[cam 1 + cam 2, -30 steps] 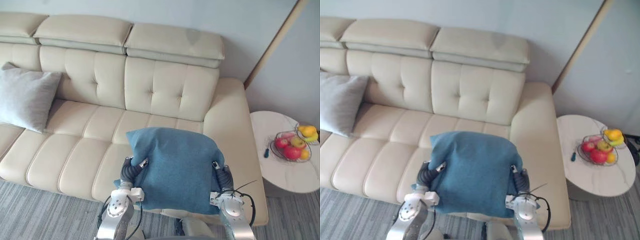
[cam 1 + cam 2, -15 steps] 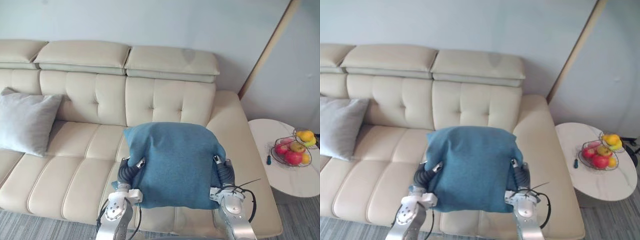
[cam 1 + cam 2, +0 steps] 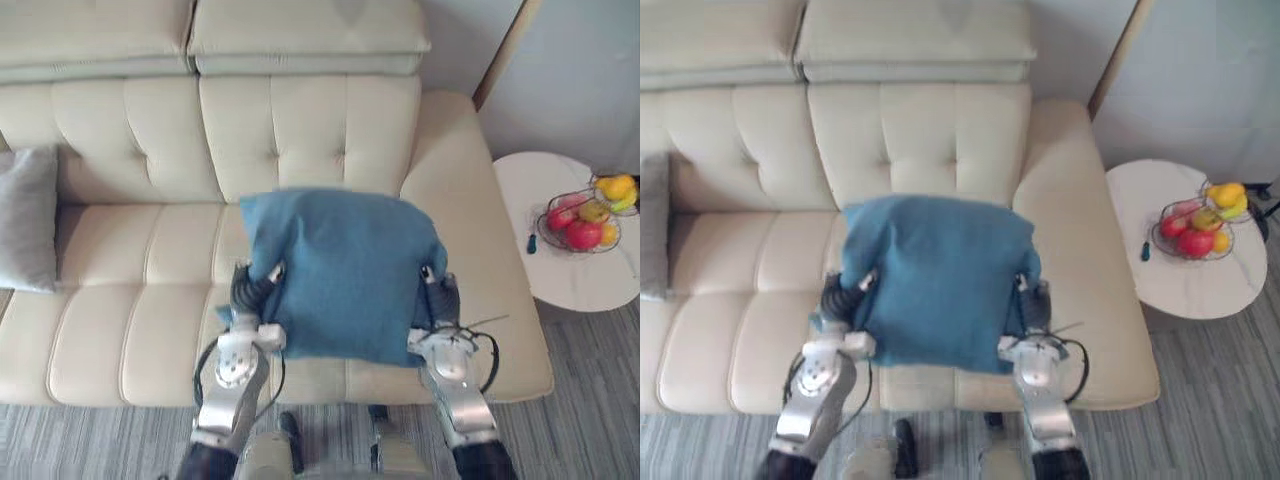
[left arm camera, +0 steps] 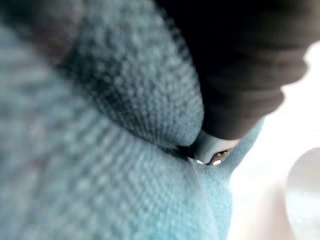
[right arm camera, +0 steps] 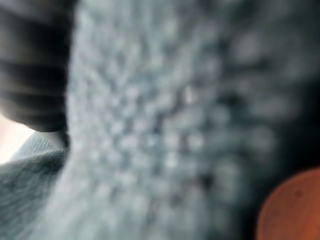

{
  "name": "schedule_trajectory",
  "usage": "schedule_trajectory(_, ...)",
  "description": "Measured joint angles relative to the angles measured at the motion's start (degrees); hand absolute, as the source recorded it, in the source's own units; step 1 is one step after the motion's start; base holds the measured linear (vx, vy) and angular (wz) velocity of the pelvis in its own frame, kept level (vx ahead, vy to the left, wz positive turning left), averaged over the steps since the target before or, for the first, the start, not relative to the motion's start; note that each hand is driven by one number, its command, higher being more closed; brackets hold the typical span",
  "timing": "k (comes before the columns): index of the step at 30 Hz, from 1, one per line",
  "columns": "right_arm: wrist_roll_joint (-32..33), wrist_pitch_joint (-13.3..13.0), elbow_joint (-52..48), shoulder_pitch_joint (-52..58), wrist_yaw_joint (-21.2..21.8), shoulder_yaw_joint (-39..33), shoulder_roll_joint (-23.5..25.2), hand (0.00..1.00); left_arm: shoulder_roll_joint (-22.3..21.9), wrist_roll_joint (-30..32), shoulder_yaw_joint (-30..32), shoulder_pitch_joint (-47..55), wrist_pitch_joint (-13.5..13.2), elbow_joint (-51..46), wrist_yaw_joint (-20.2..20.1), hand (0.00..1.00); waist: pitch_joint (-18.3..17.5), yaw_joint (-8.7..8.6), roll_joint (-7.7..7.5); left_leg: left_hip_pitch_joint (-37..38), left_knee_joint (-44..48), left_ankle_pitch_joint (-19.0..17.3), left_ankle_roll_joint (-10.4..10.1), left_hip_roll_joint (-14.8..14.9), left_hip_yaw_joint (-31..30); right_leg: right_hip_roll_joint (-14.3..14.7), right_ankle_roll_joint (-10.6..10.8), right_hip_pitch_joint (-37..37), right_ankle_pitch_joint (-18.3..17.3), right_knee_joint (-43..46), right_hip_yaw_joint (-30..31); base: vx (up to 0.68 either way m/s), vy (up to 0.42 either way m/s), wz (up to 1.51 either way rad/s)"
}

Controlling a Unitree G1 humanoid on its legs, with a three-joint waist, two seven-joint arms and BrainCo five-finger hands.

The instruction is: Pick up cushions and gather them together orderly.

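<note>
Blue cushion (image 3: 345,275) sits squarely between my two hands, over the seat at the right end of the cream sofa (image 3: 310,130), with its lower edge stopping short of the seat's front edge. I cannot tell whether it touches the seat beneath. My left hand (image 3: 244,290) is pressed against the cushion's left side and my right hand (image 3: 441,300) against its right side, at about the same height. Both hands are gripping the cushion's fabric past their dark ribbed covers, but I cannot tell how far open either one is. In both wrist views the blue knit lies right up against the covers.

A grey cushion (image 3: 28,215) leans against the backrest towards the sofa's left end, well apart from the blue one.

Beside the sofa's right armrest stands a round white surface (image 3: 560,285). On it is a wire basket (image 3: 577,222) holding red and yellow fruit, and a small dark object (image 3: 531,243) lies just beside the basket on the sofa side.
</note>
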Motion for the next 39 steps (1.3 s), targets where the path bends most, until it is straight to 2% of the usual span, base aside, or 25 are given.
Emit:
schedule_trajectory(1, 0.0, 0.0, 0.8, -1.5, -0.4, -0.1, -0.1, 1.0, 0.3, 0.2, 0.0, -1.7, 0.0, 0.6, 0.6, 1.0, 0.2, 0.01, -0.07, -0.5, 0.0, 0.2, 0.0, 0.1, -0.1, -0.1, 0.0, -0.4, 0.2, 0.0, 0.0, -0.11, -0.058, 0.11)
schedule_trajectory(3, 0.3, 0.8, 5.7, -12.1, -3.6, -0.3, -0.9, 1.0, 4.5, 0.5, 0.0, -15.6, 0.0, 6.6, 3.7, 1.0, 1.1, 0.3, -0.41, -4.2, 0.1, 1.6, 0.1, -0.1, -0.7, -0.3, -0.1, -3.8, 1.6, -0.1, -0.4, -0.15, -0.074, 0.12)
schedule_trajectory(4, 0.3, 0.9, 6.2, -14.0, -4.3, -0.5, -1.0, 1.0, 5.2, 0.5, 0.0, -18.0, 0.0, 7.6, 4.4, 1.0, 1.3, 0.3, -0.47, -4.9, 0.2, 1.9, 0.1, -0.1, -0.8, -0.4, -0.2, -4.4, 1.8, -0.1, -0.5, -0.2, -0.106, 0.17)
schedule_trajectory(5, 0.4, 1.0, 8.3, -21.9, -6.3, -2.4, -1.0, 1.0, 7.7, 0.5, 0.0, -27.9, 0.0, 11.5, 6.1, 1.0, 3.7, 0.32, -0.38, -6.6, 0.2, 2.8, 0.1, -0.3, -1.5, -0.5, -0.2, -5.7, 2.7, -0.2, -0.9, -0.12, -0.075, 0.18)
schedule_trajectory(8, 0.4, 1.0, 10.8, -31.4, -10.1, -4.7, -1.1, 1.0, 9.7, 0.6, 0.5, -38.7, -0.5, 15.4, 8.8, 1.0, 5.4, 0.11, -0.34, -9.2, -0.3, 4.3, -0.1, -0.7, -2.8, -0.6, -0.4, -7.5, 3.8, -1.0, -1.7, -0.12, -0.069, 0.2)
schedule_trajectory(11, 0.1, 0.4, 16.9, -43.4, -13.8, -5.2, -2.4, 1.0, 11.6, 1.6, 2.7, -49.3, -1.7, 22.5, 10.9, 1.0, 9.2, -0.51, -0.35, -9.8, -2.4, 6.3, -0.5, -1.4, -4.1, -0.9, -0.5, -7.8, 5.4, -2.8, -2.1, -0.06, -0.054, 0.15)
schedule_trajectory(12, 0.0, 0.2, 19.1, -46.9, -14.7, -5.5, -2.8, 0.0, 11.8, 1.7, 3.5, -52.3, -1.8, 24.8, 11.5, 0.0, 10.0, -0.62, -0.48, -10.4, -3.6, 7.2, -0.6, -1.7, -4.6, -1.0, -0.6, -8.9, 5.8, -2.9, -2.1, -0.07, -0.063, 0.18)
schedule_trajectory(14, -0.7, 0.2, 22.3, -51.6, -16.3, -6.6, -3.0, 0.0, 12.1, 2.2, 4.9, -56.3, -1.8, 28.9, 12.6, 0.0, 10.9, -0.88, -0.4, -11.7, -5.5, 8.7, -0.9, -2.3, -5.7, -1.2, -0.5, -10.7, 6.2, -2.9, -2.3, -0.05, -0.049, 0.15)
schedule_trajectory(15, -1.0, 0.3, 26.0, -55.5, -17.1, -6.8, -4.5, 0.0, 12.5, 2.3, 6.0, -60.2, -1.8, 34.1, 13.1, 0.0, 12.8, -0.99, -0.42, -12.1, -7.0, 10.0, -1.2, -2.4, -6.8, -1.0, -0.7, -11.5, 6.6, -2.9, -2.6, -0.03, -0.039, 0.13)
schedule_trajectory(17, -0.9, 0.6, 29.0, -57.8, -17.1, -7.1, -5.1, 0.0, 12.5, 2.2, 6.8, -63.1, -1.1, 38.5, 13.0, 0.0, 14.1, -1.16, -0.44, -12.1, -8.3, 10.9, -1.4, -2.4, -7.4, -1.0, -0.7, -11.9, 6.8, -2.9, -3.1, -0.03, -0.035, 0.16)
schedule_trajectory(22, 1.4, 3.3, 35.1, -58.6, -13.8, -8.7, -5.4, 0.0, 11.5, 2.2, 10.4, -64.8, 2.3, 47.1, 11.4, 0.0, 16.9, -1.83, -0.3, -14.3, -11.3, 13.1, -2.3, -2.2, -9.5, -0.5, -0.6, -14.7, 7.2, -2.9, -4.0, -0.02, -0.017, 0.11)
schedule_trajectory(24, 2.4, 3.9, 36.1, -58.5, -12.3, -8.7, -5.4, 0.0, 9.9, 2.2, 12.4, -64.7, 2.7, 49.4, 10.3, 0.0, 17.3, -1.99, -0.34, -16.1, -11.3, 13.5, -2.4, -2.1, -10.2, -0.4, -0.6, -16.1, 7.3, -2.9, -4.5, -0.02, -0.005, 0.15)
schedule_trajectory(27, 3.0, 4.7, 37.3, -57.3, -10.1, -8.7, -5.2, 0.0, 7.8, 2.1, 15.0, -64.3, 3.5, 51.1, 9.0, 0.0, 18.4, -1.97, -0.38, -17.2, -11.1, 13.7, -2.6, -1.7, -10.6, -0.2, -0.6, -16.9, 7.3, -2.9, -4.8, -0.03, -0.003, 0.08)
schedule_trajectory(32, 3.4, 5.0, 36.2, -53.2, -8.1, -8.7, -4.3, 0.0, 4.2, 1.9, 18.0, -59.1, 3.1, 50.3, 7.7, 0.0, 18.4, -2.03, -0.4, -19.1, -10.5, 13.7, -2.8, -0.8, -11.3, 0.2, -0.3, -18.2, 7.6, -2.9, -4.9, -0.04, -0.004, 0.03)
schedule_trajectory(39, 3.4, 3.8, 31.8, -48.7, -7.1, -8.8, -4.5, 0.0, 4.3, 1.4, 18.8, -53.1, 2.2, 46.4, 6.7, 0.0, 18.4, -1.92, -0.42, -18.6, -10.2, 13.8, -2.9, 0.1, -11.2, 1.0, -0.3, -17.6, 7.6, -2.9, -4.5, -0.03, -0.015, -0.02)
